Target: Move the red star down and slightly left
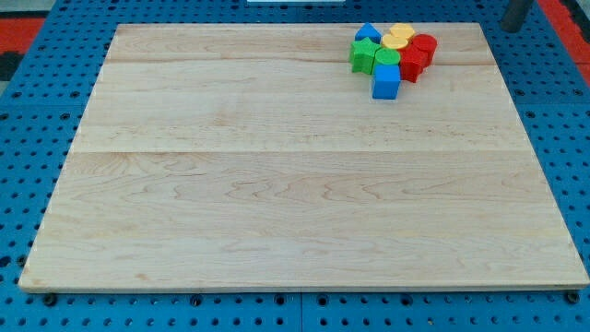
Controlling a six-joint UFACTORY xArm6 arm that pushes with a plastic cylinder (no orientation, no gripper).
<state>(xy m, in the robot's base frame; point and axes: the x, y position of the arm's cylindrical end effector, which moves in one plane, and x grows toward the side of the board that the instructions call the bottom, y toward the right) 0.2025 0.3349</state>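
Observation:
The red star point(411, 64) lies in a tight cluster of blocks near the top right of the wooden board point(277, 184). It touches a red cylinder point(424, 45) above it, a green block point(387, 59) on its left and a yellow block point(398, 37) above left. A blue cube point(385, 82) sits just below left of it. A green star point(365, 55) and a blue triangular block point(368, 33) form the cluster's left side. My tip point(510, 28) is off the board past its top right corner, well to the right of the cluster and touching no block.
The board lies on a blue perforated surface point(28, 138) that surrounds it on all sides. Red areas show at the view's top corners.

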